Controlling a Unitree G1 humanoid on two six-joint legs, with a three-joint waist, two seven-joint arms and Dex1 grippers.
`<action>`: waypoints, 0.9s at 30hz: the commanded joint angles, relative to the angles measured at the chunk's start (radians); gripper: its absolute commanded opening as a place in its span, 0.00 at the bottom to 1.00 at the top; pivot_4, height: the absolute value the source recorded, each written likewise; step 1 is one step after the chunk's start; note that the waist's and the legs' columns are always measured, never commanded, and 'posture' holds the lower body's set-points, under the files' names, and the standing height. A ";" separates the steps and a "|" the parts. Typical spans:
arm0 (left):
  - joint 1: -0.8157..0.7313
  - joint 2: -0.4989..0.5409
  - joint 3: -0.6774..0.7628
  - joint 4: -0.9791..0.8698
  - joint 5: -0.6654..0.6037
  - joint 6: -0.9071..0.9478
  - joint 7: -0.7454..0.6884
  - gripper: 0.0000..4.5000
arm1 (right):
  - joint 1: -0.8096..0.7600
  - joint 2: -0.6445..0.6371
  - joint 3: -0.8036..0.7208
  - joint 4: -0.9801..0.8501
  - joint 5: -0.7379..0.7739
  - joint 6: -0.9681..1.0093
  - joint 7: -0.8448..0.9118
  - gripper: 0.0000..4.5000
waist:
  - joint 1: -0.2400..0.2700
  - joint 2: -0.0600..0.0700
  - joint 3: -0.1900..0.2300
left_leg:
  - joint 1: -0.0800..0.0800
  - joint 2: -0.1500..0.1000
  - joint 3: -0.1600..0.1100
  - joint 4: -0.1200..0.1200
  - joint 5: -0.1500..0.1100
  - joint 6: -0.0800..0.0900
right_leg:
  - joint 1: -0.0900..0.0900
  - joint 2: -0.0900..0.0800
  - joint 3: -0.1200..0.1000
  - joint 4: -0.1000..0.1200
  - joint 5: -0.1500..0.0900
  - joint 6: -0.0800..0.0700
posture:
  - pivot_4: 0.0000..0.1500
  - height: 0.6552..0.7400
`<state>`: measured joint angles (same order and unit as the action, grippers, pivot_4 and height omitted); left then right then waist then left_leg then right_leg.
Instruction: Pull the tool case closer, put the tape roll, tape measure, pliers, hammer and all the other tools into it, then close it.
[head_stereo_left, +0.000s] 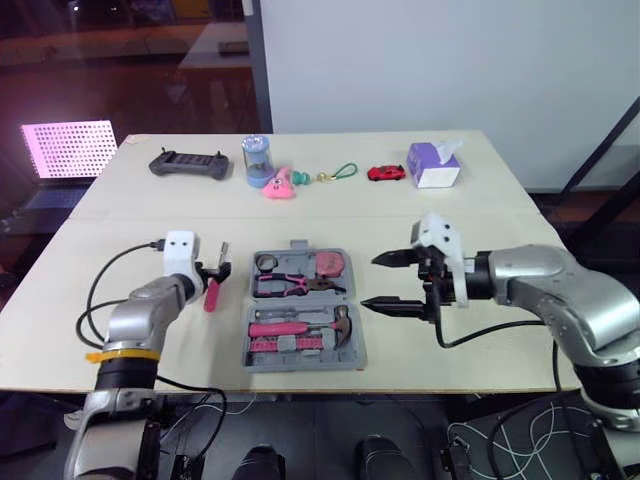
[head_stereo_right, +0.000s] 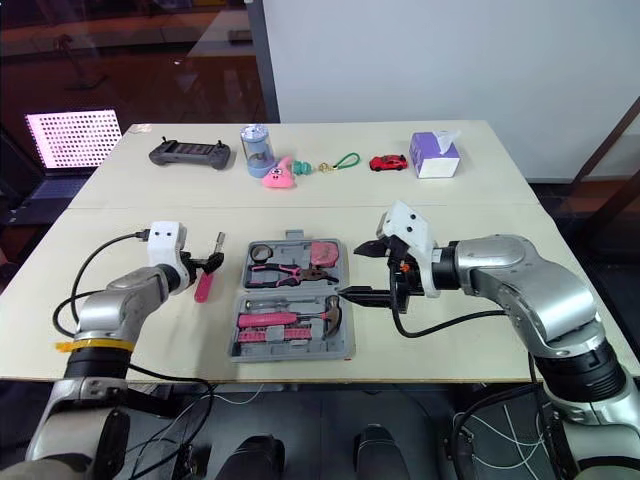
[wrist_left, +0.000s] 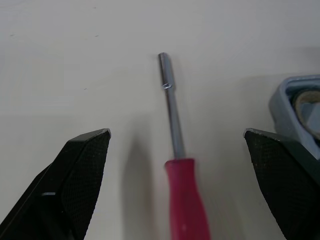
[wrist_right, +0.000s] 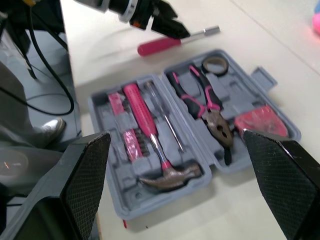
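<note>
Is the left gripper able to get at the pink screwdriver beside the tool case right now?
Probably yes: the left gripper is open, its fingers either side of the screwdriver, nothing lying between.

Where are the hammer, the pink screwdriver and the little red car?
hammer (wrist_right: 171, 175), right wrist view, on its metal head.
pink screwdriver (wrist_left: 186, 197), left wrist view, on its handle.
little red car (head_stereo_left: 386, 173), left eye view, on the middle of its body.
</note>
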<state>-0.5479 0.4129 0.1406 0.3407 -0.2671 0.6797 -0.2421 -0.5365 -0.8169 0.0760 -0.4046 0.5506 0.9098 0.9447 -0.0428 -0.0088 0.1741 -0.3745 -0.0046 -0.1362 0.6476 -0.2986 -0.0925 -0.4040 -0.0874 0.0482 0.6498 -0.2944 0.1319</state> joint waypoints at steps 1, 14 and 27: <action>-0.015 0.001 0.005 0.031 0.025 -0.008 0.010 1.00 | -0.028 -0.019 -0.006 -0.011 -0.013 -0.004 -0.012 0.99 | -0.002 0.000 0.000 | 0.000 0.000 0.000 0.000 0.001 -0.001 | 0.000 0.000 0.000 0.000 0.000 0.000 | 1.00 1.00; 0.001 -0.023 0.045 0.043 0.027 -0.001 0.050 0.12 | -0.096 -0.005 0.045 0.016 -0.044 0.037 -0.054 1.00 | 0.002 0.000 0.000 | -0.001 0.000 0.000 0.000 0.002 -0.004 | -0.001 0.000 0.000 0.001 0.000 0.000 | 1.00 1.00; -0.003 0.244 -0.093 -0.072 -0.005 -0.095 -0.479 0.12 | -0.110 -0.031 0.050 0.019 -0.030 0.044 -0.023 1.00 | 0.006 -0.001 0.001 | -0.003 0.000 0.000 0.000 0.003 -0.005 | -0.003 -0.001 0.000 0.001 0.000 0.000 | 1.00 1.00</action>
<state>-0.5416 0.6240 0.0709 0.3514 -0.2519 0.5873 -0.6194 -0.6325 -0.8272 0.1469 -0.3611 0.5142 0.9552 0.9101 -0.0364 -0.0099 0.1749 -0.3774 -0.0051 -0.1362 0.6476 -0.2959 -0.0974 -0.4066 -0.0880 0.0483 0.6510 -0.2943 0.1320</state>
